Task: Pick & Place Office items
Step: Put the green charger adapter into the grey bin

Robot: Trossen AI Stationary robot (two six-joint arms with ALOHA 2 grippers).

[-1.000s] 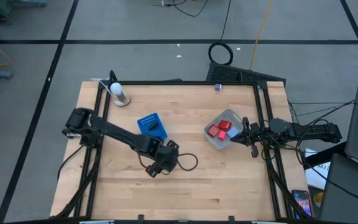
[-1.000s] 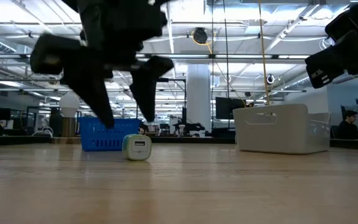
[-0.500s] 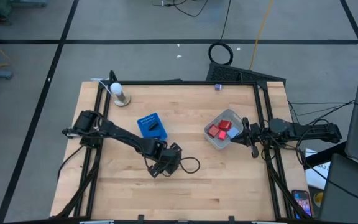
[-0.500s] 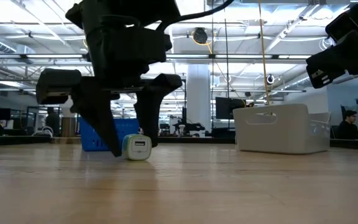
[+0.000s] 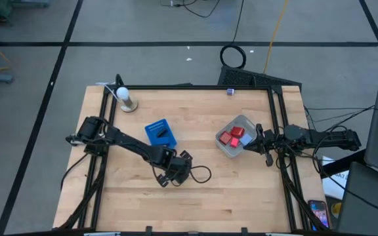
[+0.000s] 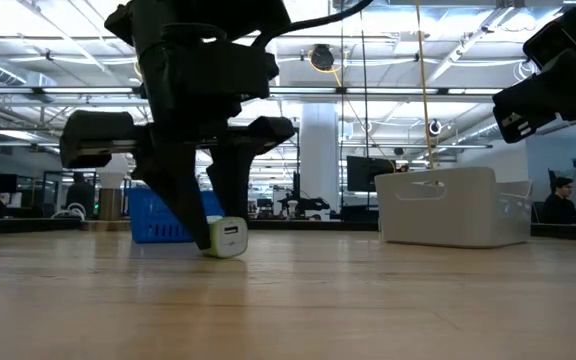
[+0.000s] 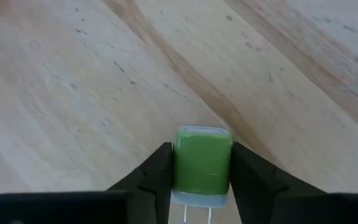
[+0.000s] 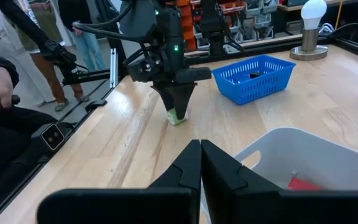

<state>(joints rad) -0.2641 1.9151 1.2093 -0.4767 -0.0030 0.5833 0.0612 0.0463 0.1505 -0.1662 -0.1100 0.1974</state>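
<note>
Green-faced small charger plug with a pale body [image 7: 202,163] is sitting on the light wooden table [image 5: 241,190], near the middle and toward the front edge. Left gripper [image 7: 201,177] is standing over it, its two dark fingers [image 7: 157,174] pressing against the plug's two sides, closed in on it. Behind it, a blue plastic mesh basket [image 5: 160,132] is resting on the table. Farther right, a whitish-grey plastic tub [image 5: 236,136] is holding red blocks [image 5: 230,137]. Right gripper [image 8: 201,163] is hovering just beside that tub at the table's right edge, its fingers pressed together and holding nothing. A white bulb on a stand [image 5: 125,98] is standing at the back left corner.
</note>
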